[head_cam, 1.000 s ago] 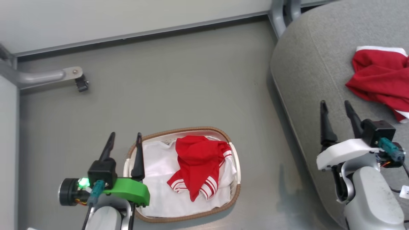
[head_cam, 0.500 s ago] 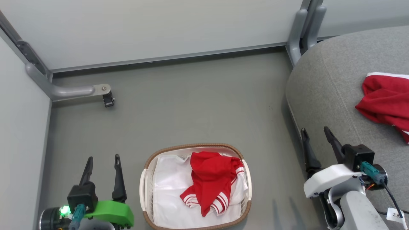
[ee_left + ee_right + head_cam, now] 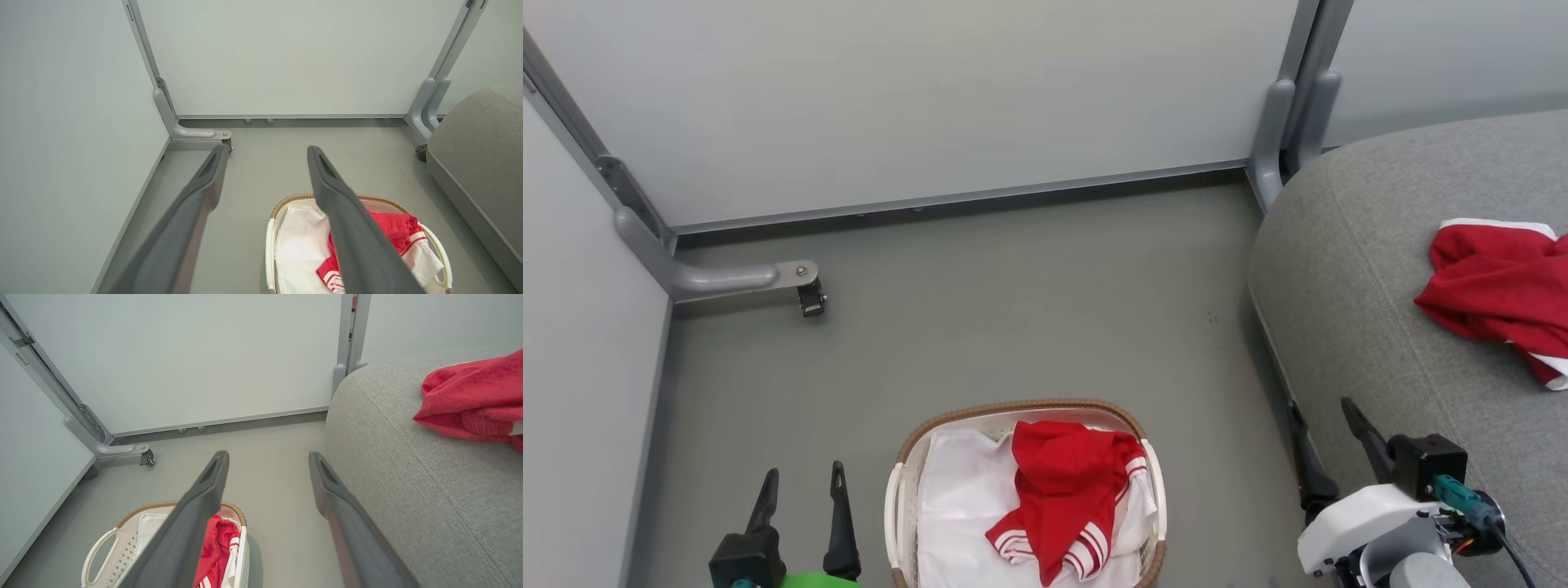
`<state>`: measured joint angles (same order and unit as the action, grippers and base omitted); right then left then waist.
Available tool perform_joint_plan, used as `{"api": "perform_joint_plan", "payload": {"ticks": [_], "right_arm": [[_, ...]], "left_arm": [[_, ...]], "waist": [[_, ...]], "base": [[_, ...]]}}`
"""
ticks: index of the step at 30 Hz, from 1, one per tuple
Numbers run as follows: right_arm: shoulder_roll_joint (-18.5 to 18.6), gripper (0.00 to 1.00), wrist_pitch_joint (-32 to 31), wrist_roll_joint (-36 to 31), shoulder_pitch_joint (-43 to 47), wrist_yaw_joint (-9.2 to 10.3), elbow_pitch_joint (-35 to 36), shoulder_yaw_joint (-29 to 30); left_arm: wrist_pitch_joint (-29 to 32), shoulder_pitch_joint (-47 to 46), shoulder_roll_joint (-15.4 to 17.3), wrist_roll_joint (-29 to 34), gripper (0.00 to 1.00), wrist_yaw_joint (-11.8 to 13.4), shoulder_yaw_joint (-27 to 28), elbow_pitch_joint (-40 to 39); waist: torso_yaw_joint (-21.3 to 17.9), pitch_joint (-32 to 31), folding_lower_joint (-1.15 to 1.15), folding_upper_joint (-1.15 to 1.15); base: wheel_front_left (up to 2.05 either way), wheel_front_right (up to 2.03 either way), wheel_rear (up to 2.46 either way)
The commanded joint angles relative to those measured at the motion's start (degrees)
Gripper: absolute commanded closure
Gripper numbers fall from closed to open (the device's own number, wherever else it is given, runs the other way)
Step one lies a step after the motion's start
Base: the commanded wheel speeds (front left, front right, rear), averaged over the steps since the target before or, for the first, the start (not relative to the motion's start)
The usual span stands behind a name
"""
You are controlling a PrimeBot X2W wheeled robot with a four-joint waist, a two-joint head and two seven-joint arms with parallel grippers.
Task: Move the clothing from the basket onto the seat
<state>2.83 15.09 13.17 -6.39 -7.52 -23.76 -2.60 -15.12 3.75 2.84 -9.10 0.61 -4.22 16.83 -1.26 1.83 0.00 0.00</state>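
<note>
**Both arms pulled back; one garment left to move**

Both grippers sit lower in the head view than a second ago. The camera has lifted too, so more of the wall panel (image 3: pixel 931 98) shows. Measured against the things themselves, the shift is real. The left gripper (image 3: pixel 803 472) had its inner finger across the left rim of the basket (image 3: pixel 1013 406); it now stands beside that rim with floor between. The right gripper (image 3: pixel 1321 406) hung over the seat (image 3: pixel 1372 269) and now straddles the seat's left edge. Each claw is spread wide with nothing between its fingers.

We read this as a reset between two carries. One red garment (image 3: pixel 1494 294) lies on top of the seat, well in from its left edge. The other red garment (image 3: pixel 1062 490) is in the basket, heaped against the far rim toward the right side. Its striped cuffs trail over the white liner (image 3: pixel 956 506) toward the near rim. So the task looks half done.

Room is generous. The basket stands alone on the floor (image 3: pixel 1013 310), with bare floor on its left, beyond it, and in a strip between its right side and the seat. A metal foot (image 3: pixel 743 279) juts out at the far left corner, well apart from everything. We judge that two spots need care: the basket's brown rim on the way in, and the seat's rounded edge on the way over.
</note>
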Motion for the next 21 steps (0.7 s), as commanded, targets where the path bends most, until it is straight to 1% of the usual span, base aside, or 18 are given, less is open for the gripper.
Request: {"api": "perform_joint_plan", "payload": {"ticks": [1, 5, 9, 15, 21], "right_arm": [[0.2, 0.0, 0.1, 0.4, 0.6, 0.06, 0.0, -0.1], [0.2, 0.0, 0.1, 0.1, -0.4, 0.06, 0.2, -0.4], [0.2, 0.0, 0.1, 0.7, -1.7, 0.06, 0.7, -0.7], [0.2, 0.0, 0.1, 1.0, -4.4, 0.06, 2.2, -1.5], [0.2, 0.0, 0.1, 1.1, -8.7, 0.06, 4.7, -2.3]], "left_arm": [[-0.1, 0.7, 0.1, -0.1, 0.0, 0.4, -0.4, -0.3], [-0.1, -0.1, 0.1, 0.3, 0.0, 0.0, -0.9, -0.5], [-0.1, -1.9, 0.1, 0.7, 0.0, -0.7, -2.0, 0.3], [-0.1, -5.0, 0.1, 0.0, 0.0, -1.1, -4.3, 1.9], [-0.1, -9.8, 0.1, 0.2, 0.0, -1.5, -6.2, 3.8]], "waist": [[0.0, 0.0, 0.0, 0.0], [-0.1, 0.5, 0.0, 0.0], [-0.3, 2.4, 0.0, 0.0], [-1.6, 7.4, 0.0, 0.0], [-3.9, 14.3, 0.0, 0.0]], "base": [[0.0, 0.0, 0.0], [0.0, 0.0, 0.0], [0.0, 0.0, 0.0], [0.0, 0.0, 0.0], [0.0, 0.0, 0.0]]}}
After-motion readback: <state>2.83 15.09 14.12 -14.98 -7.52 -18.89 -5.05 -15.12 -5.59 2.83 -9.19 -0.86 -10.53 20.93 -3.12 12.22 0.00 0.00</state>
